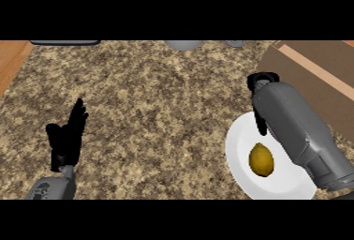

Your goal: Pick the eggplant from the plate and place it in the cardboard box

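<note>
The small yellow-brown oval eggplant [261,160] lay on the round white plate [239,140], a bit left of centre, long axis pointing away from you. It looked more yellow than purple, but it was the only thing on the plate. Nothing held it.

Your black right hand [261,80] sat beyond the eggplant, over the plate's far rim. The grey right forearm [297,126] crossed the plate's right side. I couldn't tell whether that hand was spread or closed, since the forearm hid most of it.

My read: the pick hadn't started. You needed to bring the hand back over the eggplant, then come down across its short axis so it wouldn't roll or skid on the smooth plate.

The brown cardboard box [325,108] sat at upper right, just beyond the plate and partly under the forearm. Its side nearest the plate was hidden. The carry looked short, but I'd have lifted well clear before crossing.

Your open room was the speckled stone tabletop [159,103] left of the plate. The wooden strip [10,61] marked the far-left edge. A grey round object [183,44] sat at the far edge, well apart. Your black left hand [68,136] rested at lower left, fingers straight up, out of the way.
</note>
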Robot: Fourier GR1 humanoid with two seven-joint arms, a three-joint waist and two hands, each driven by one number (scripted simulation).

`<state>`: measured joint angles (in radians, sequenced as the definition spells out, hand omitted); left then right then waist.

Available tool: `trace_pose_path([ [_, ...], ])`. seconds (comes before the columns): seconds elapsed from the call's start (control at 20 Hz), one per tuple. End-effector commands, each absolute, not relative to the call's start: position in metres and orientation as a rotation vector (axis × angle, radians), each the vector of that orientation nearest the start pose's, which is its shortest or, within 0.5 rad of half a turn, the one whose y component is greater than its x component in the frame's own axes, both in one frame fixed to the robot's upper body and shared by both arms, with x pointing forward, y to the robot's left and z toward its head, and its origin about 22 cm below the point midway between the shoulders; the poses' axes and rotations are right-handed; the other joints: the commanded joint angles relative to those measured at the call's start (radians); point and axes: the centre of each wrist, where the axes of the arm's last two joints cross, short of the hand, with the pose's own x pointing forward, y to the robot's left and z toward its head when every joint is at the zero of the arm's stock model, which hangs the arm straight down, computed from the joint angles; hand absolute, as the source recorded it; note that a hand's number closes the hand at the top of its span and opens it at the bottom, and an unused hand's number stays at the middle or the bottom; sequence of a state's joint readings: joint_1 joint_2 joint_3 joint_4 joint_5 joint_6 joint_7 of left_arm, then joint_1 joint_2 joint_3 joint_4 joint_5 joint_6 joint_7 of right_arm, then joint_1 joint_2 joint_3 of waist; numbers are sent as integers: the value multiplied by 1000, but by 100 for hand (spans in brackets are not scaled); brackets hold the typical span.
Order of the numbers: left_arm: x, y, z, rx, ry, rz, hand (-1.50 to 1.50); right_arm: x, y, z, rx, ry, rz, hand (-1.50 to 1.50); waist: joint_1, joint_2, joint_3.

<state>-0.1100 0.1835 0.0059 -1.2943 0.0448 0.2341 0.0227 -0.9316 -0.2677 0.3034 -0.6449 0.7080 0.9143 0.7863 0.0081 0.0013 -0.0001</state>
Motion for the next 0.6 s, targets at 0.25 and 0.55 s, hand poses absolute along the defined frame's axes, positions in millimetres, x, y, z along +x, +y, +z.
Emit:
trace_pose_path([
  [0.25, 271, 276, -10, 295, -1381, 62, 0, 437, -204, 78, -702, -23, 1487, -150, 5, 1, 0],
  [0.55, 273, 284, -27, 297, -1366, 68, 0, 419, -187, 44, -727, -9, 1501, -150, -3, -1, 0],
])
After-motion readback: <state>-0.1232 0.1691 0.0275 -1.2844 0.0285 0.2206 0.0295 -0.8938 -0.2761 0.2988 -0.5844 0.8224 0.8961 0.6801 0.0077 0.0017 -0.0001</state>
